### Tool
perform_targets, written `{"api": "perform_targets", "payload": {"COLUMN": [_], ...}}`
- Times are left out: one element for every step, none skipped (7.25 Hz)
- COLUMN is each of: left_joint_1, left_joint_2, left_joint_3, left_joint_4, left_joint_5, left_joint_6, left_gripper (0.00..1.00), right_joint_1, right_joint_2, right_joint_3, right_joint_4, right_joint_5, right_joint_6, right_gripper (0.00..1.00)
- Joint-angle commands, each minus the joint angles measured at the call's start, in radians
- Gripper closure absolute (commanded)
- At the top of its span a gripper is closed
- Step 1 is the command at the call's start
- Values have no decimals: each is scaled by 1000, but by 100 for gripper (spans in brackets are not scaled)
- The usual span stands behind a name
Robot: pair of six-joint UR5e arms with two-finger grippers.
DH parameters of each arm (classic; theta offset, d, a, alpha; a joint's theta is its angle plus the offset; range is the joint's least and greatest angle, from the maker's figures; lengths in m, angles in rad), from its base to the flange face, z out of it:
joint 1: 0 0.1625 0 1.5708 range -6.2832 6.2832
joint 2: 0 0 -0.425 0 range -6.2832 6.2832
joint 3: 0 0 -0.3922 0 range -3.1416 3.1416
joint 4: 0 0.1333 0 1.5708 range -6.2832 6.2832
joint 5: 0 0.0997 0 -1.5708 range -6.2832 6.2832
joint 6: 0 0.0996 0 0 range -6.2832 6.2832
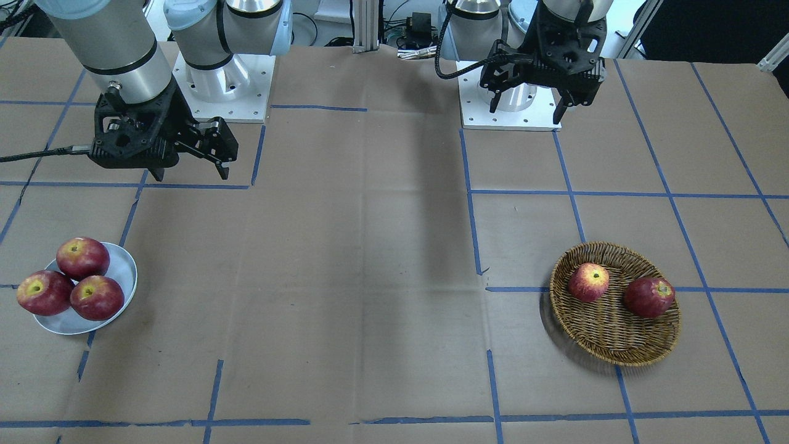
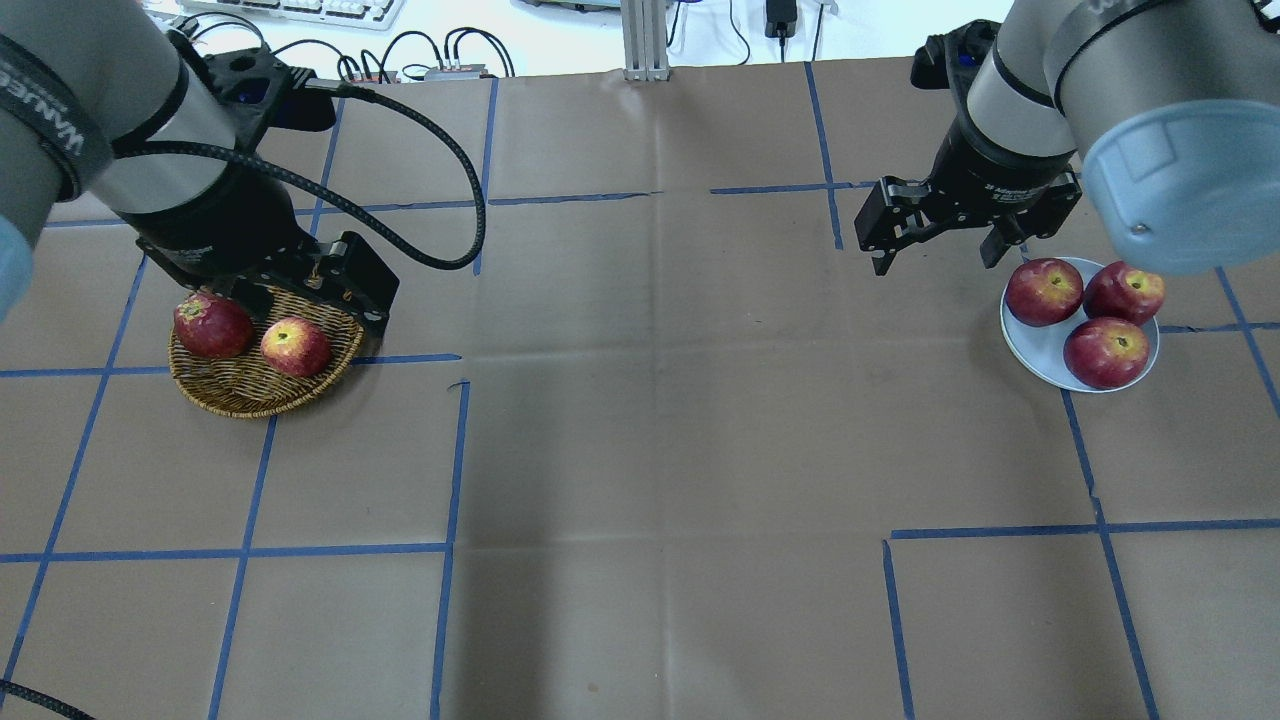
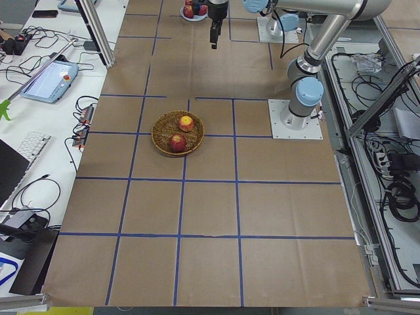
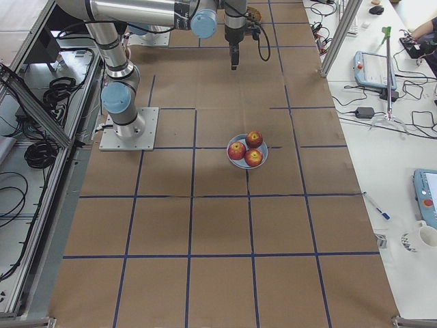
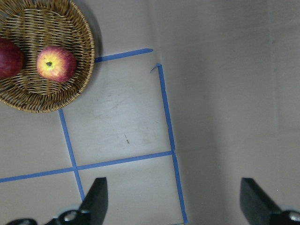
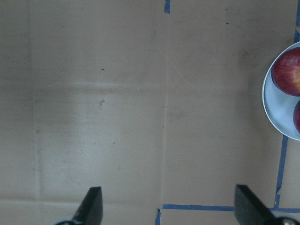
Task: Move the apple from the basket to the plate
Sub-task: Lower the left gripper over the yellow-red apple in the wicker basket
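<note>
Left gripper (image 1: 527,114) jaws apart, empty; streaky pinkish-red apple (image 1: 588,282) ahead of them, cradled in shallow tan wicker basket (image 1: 616,359). Right gripper (image 1: 190,174) jaws apart, small pale white plate (image 1: 126,271) off to one side, likely leaving drop room

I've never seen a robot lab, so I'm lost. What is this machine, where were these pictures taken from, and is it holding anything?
Two robot arms stand at a paper-covered table, each ending in a two-finger gripper. Four pictures come from fixed cameras: front, overhead, each table end. Two come from the wrists. A wicker basket holds a pinkish apple and a darker apple; a white plate holds three apples. The left gripper and right gripper are open, holding nothing.
</note>
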Motion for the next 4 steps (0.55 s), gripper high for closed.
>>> {"api": "perform_targets", "payload": {"left_joint_1": [-20,-20,-18,-15], "left_joint_2": [2,2,4,4], "left_joint_3": [-1,0,2,3], "left_joint_4": [5,5,5,5], "left_joint_5": [0,2,3,5], "left_joint_6": [0,0,1,1], "left_gripper": [1,1,1,1], "right_joint_1": [1,-1,1,1], "right_joint_2": [0,0,0,0], "right_joint_3": [0,0,0,0], "right_joint_4": [-1,-2,-1,-1], "right_joint_5": [0,0,0,0], "right_joint_6": [0,0,0,0], "right_gripper": [0,0,0,0]}}
